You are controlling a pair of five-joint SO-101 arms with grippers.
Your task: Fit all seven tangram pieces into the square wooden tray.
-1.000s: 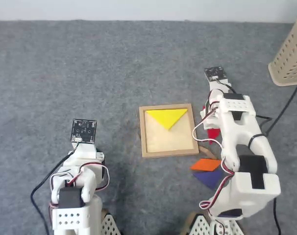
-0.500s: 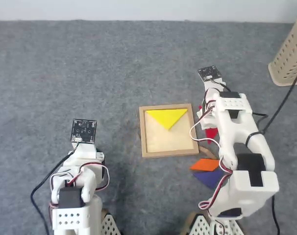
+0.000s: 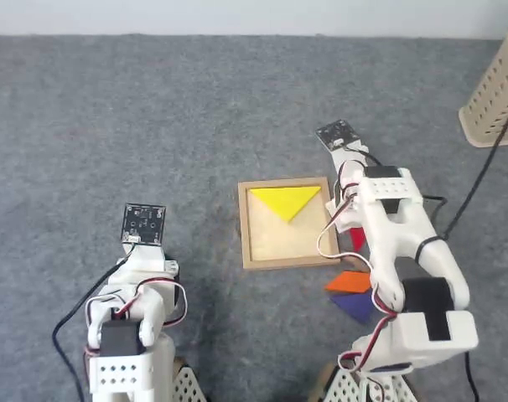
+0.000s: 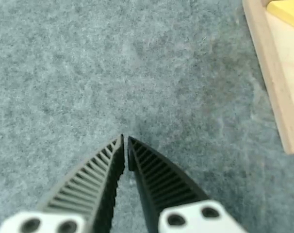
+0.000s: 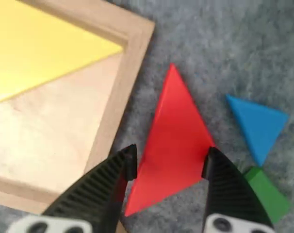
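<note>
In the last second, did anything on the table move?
The right gripper swung sideways toward the wooden tray; its open jaws now stand either side of the red triangle, not closed on it. Nothing was visibly picked up or dropped. The left gripper, the yellow triangle in the tray, the orange piece and the purple piece stayed put.

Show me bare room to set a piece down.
Free: inside the wooden tray, on the near side of the yellow triangle, and the carpet between the tray and the left pincer. Crowded: the tray's right side, where the right pincer straddles the red triangle beside the blue triangle, green piece, orange piece and purple piece.
</note>
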